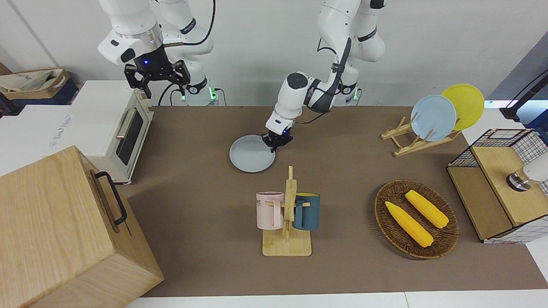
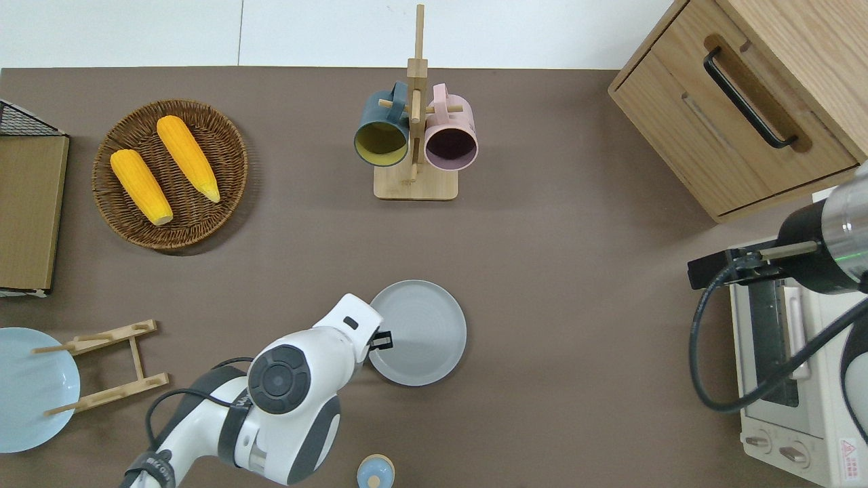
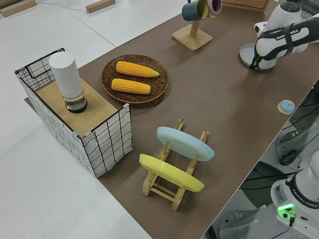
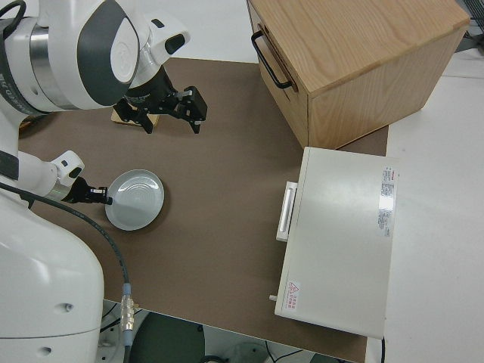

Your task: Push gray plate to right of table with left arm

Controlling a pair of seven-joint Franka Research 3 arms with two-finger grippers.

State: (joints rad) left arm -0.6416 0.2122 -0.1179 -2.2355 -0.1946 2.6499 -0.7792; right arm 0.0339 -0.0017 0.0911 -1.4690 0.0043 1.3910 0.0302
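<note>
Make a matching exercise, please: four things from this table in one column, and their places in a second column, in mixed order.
Things:
1. gray plate
2. two corn cobs
3. pink mug
4. sky-blue plate

Places:
A. in the wicker basket
B. standing in the wooden plate rack
C. flat on the table, the left gripper at its rim
D. hanging on the wooden mug stand

Pairs: 1-C, 2-A, 3-D, 4-B
</note>
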